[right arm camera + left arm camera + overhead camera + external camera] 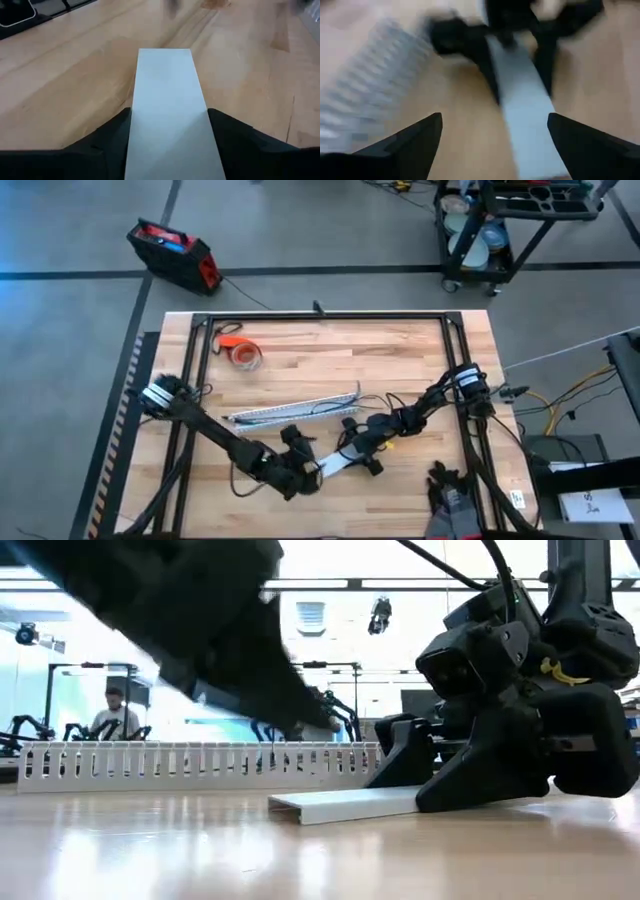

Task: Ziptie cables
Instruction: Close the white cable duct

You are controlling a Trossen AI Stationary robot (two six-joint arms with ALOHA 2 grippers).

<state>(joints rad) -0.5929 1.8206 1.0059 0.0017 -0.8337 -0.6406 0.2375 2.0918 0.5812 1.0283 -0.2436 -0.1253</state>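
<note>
Butcher-block table [300, 360] is surrounded by grey floor [80, 310]; white cover strip [167, 115] is clamped between right gripper [170, 145] fingers, while left gripper [492, 142] is held spread wide, empty.

Left wrist view is a smeary blur, the low view's blown out by bright backlight, and the table [150, 850] gleams with glare.

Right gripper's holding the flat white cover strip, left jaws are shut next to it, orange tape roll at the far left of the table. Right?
Not quite: the left gripper has its jaws open, with the flat white cover strip between them, as the left wrist view shows. The right gripper does hold the strip, and the orange tape roll sits far left.
</note>
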